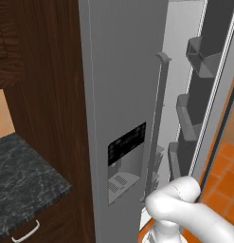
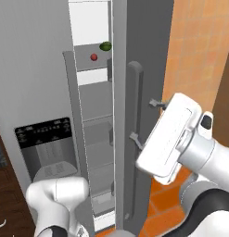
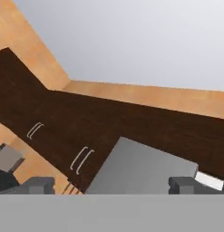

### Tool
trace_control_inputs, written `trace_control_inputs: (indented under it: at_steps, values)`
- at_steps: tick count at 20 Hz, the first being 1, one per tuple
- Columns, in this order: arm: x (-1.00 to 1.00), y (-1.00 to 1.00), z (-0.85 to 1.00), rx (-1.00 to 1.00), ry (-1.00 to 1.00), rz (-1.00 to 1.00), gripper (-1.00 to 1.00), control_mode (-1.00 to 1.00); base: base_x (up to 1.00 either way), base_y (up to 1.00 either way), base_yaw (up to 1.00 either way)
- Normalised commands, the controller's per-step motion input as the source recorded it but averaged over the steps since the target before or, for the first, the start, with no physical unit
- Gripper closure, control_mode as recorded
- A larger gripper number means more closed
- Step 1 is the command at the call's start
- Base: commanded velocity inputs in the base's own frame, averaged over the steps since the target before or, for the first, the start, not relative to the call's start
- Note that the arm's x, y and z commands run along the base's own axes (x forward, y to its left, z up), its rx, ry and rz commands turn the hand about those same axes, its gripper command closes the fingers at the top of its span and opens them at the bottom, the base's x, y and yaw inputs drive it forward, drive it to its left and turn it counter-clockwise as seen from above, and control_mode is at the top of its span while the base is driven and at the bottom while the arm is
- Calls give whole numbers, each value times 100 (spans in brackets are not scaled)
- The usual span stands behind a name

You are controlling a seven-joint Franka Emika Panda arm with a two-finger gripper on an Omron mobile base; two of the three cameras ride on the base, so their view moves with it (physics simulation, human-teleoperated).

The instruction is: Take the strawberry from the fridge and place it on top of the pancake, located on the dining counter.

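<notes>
My hand [image 2: 143, 119] sat nearest the lens, fingers spread and empty, just beside the fridge [image 2: 41, 69] door's handle [image 2: 133, 139], having the door ajar to expose the shelves. The strawberry [image 2: 93, 57] lay on an upper shelf [image 2: 90, 62], near its front edge, beside a green item [image 2: 105, 46].

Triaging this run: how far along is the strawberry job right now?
Done: the fridge right door stands partly open, showing the strawberry on an upper shelf near a small dark green item. In hand: nothing; the gripper sits open by the right door's handle, holding nothing. Left: reach in, grasp the strawberry, carry it to the pancake on the dining counter.
</notes>
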Motion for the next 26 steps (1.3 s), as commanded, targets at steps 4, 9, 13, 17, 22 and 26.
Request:
trace_control_inputs:
  at_steps: [4, 9, 13, 17, 22, 26]
  values:
    - [-68, 51, 9, -22, -17, -15, -100, -100, 0, 0, 0]
    - [-9, 96, 0, -34, -1, -24, -100, -100, 0, 0, 0]
    - [2, 98, 0, -36, 6, -31, -100, -100, 0, 0, 0]
    - [9, 75, -2, -32, 9, -44, -100, -100, 0, 0, 0]
    - [18, 30, -7, -26, 14, -56, -100, -100, 0, 0, 0]
    - [23, 18, -11, -23, 20, -61, -100, -100, 0, 0, 0]
